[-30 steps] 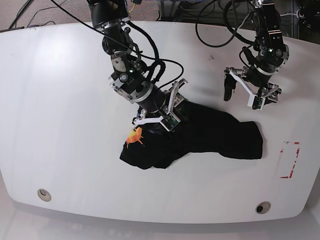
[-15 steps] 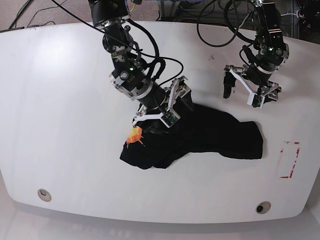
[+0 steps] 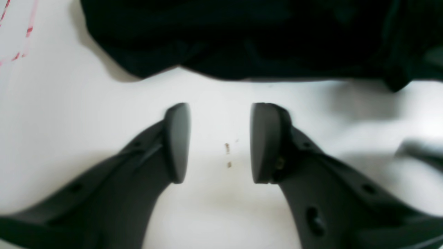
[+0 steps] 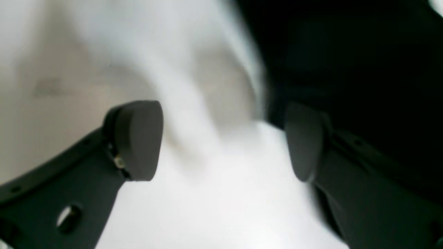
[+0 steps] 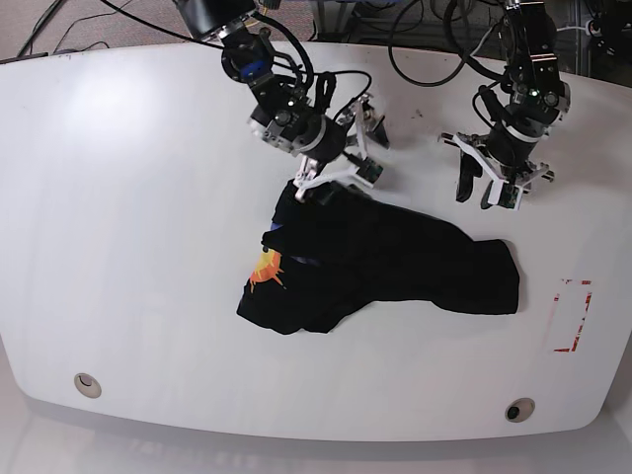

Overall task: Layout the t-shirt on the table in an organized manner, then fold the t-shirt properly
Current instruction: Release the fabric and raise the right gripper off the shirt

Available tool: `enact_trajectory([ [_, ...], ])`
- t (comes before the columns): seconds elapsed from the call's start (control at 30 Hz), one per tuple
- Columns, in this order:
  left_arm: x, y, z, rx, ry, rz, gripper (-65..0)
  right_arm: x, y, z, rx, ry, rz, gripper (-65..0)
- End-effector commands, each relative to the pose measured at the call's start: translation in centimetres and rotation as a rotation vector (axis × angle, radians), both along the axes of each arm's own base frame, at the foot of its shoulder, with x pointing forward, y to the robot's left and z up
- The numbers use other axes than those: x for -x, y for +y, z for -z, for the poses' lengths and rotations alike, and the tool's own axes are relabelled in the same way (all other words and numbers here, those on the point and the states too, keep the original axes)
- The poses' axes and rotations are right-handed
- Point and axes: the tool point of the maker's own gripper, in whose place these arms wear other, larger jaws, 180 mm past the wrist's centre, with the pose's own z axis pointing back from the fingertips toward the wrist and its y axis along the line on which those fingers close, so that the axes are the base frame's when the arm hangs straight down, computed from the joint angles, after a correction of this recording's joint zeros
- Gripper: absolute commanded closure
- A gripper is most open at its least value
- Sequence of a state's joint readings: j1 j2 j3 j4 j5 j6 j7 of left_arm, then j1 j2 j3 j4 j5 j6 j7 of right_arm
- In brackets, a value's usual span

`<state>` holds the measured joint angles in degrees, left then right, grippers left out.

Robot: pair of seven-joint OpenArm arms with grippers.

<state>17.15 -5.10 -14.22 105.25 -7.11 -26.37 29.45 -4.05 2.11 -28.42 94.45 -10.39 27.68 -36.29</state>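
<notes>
The black t-shirt (image 5: 395,262) lies crumpled in the middle of the white table (image 5: 128,197), with an orange patch (image 5: 265,269) showing at its left end. My right gripper (image 5: 343,170) hovers open just past the shirt's far left edge; in its wrist view the gripper (image 4: 221,138) holds nothing, with blurred black cloth (image 4: 346,52) beside one finger. My left gripper (image 5: 482,190) hangs above bare table beyond the shirt's far right part. Its wrist view shows the gripper (image 3: 219,138) open with a narrow gap, empty, and the shirt's edge (image 3: 242,41) ahead.
A red rectangular outline (image 5: 573,316) marks the table at the right, also seen as the red mark (image 3: 17,38) in the left wrist view. Two small round holes (image 5: 87,383) (image 5: 519,408) sit near the front edge. Cables hang behind the far edge.
My right gripper opened, let go of the shirt and moved away toward the table's far side. My left gripper's jaws have narrowed; that arm shifted only slightly.
</notes>
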Motion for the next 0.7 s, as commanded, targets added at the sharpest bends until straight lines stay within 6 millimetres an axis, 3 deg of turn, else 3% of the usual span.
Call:
enact_trajectory([
  [0.0, -0.6, -0.2, -1.2, 0.019, -0.055, 0.007, -16.4, 1.1, 1.6, -0.5, -0.033, -0.018, -0.065, -52.3],
  [0.1, -0.7, -0.2, -1.3, 0.022, -0.061, 0.005, -13.7, 2.3, 1.9, 0.2, -0.020, -0.009, -0.105, -51.3],
  [0.23, -1.0, 0.5, -1.8, 0.008, -0.071, -0.014, -19.0, 2.4, 1.3, 1.5, 0.018, 0.008, -0.123, -47.7],
  [0.3, -0.9, 0.7, -1.6, -0.002, -0.056, -0.019, -28.0, 2.3, 0.8, 2.2, 0.030, 0.022, -0.118, -45.9],
  [0.37, -0.8, 0.9, -1.4, -0.013, -0.036, -0.026, -44.4, 2.2, 0.2, 2.8, 0.040, 0.040, -0.107, -44.5],
  [0.5, -0.3, 1.5, -0.8, -0.036, 0.019, -0.042, -59.9, 1.9, -0.8, 4.0, 0.061, 0.062, -0.086, -45.0],
  [0.53, 0.9, 1.2, 1.2, -0.043, 0.092, -0.029, -56.0, 3.0, 0.4, 3.2, -0.017, 0.068, -0.089, -43.9],
  [0.67, 1.8, 1.1, 1.8, -0.042, 0.115, -0.026, -56.0, 3.4, 0.6, 2.5, -0.034, 0.056, -0.088, -43.6],
])
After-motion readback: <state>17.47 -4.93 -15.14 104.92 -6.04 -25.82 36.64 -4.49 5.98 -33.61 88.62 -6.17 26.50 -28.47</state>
